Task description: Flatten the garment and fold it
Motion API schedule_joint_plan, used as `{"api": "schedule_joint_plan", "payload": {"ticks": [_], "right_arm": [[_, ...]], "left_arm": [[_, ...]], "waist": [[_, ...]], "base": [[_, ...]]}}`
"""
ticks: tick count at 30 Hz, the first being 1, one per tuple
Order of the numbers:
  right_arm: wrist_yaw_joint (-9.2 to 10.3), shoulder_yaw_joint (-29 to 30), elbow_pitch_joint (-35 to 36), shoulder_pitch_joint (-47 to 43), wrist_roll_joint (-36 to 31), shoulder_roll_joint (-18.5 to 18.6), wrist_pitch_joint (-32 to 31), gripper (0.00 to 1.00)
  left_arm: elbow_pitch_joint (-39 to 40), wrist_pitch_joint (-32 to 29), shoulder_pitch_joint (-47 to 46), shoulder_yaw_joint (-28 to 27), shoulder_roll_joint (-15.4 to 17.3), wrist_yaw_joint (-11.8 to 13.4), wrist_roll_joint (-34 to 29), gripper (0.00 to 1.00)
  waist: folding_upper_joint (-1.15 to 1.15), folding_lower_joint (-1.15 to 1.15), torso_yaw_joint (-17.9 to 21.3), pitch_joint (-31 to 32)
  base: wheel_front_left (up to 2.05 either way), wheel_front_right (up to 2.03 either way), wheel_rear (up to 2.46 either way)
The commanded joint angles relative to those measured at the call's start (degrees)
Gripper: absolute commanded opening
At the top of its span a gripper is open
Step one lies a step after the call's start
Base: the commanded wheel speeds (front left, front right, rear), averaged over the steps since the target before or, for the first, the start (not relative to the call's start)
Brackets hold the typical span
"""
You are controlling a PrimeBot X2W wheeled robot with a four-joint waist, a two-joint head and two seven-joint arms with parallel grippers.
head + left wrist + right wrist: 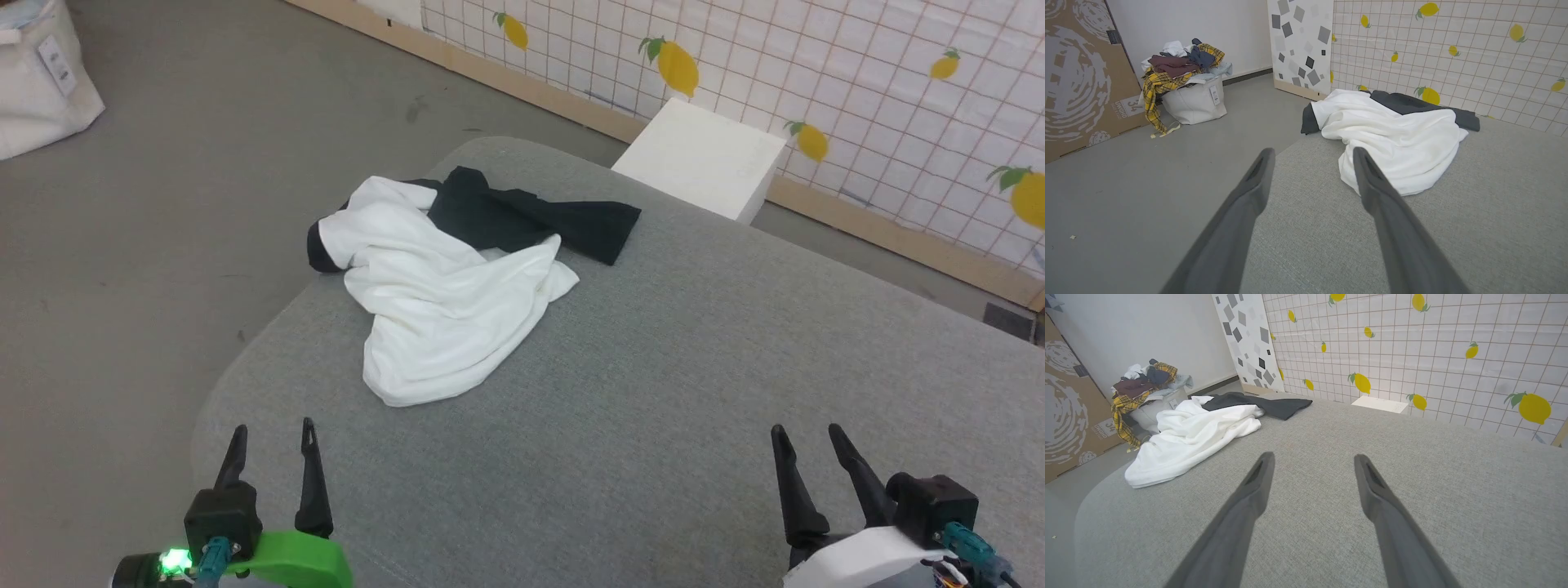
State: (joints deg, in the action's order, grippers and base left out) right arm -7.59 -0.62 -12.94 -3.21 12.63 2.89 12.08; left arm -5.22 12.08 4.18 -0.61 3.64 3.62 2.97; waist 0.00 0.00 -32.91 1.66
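Observation:
The garment (433, 302) lies crumpled on the far left part of the grey padded table (653, 392). Its white body is bunched in a heap and one black sleeve stretches out to the right; another dark bit peeks out at its left edge. It also lies ahead in the left wrist view as the garment (1396, 139), and at the left in the right wrist view as the garment (1196, 437). My left gripper (273, 429) hovers open near the table's front left corner, short of the cloth. My right gripper (808, 433) stands open at the front right, empty.
A white box (702, 159) stands behind the table against the lemon-patterned wall. A white laundry bag heaped with clothes (1186, 87) sits on the floor at the left, next to a cardboard panel (1081, 77). The table's left edge drops to grey floor.

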Motion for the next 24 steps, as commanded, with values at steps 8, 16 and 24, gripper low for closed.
{"api": "schedule_joint_plan", "payload": {"ticks": [8, 16, 24], "right_arm": [[0.09, -0.2, -1.4, 0.1, 1.1, 0.0, 1.4, 1.0], [0.09, 0.5, -2.2, 0.3, 0.8, 0.0, 2.3, 1.0], [0.1, 2.3, -0.6, 2.1, -2.8, 0.0, 0.9, 1.0]], "left_arm": [[-1.2, 1.4, 0.0, 0.1, 0.6, 0.5, 0.7, 1.0], [-3.4, 1.7, -6.3, -1.1, 1.4, -2.2, 5.0, 1.0], [-12.0, -3.9, -26.1, -2.3, 3.8, -7.6, 12.6, 1.0]], "waist": [[0.0, 0.0, -1.8, -0.8], [0.0, 0.0, -2.4, -2.3], [0.0, 0.0, 0.8, -7.9]], "base": [[0.0, 0.0, 0.0], [0.0, 0.0, 0.0], [0.0, 0.0, 0.0]]}}
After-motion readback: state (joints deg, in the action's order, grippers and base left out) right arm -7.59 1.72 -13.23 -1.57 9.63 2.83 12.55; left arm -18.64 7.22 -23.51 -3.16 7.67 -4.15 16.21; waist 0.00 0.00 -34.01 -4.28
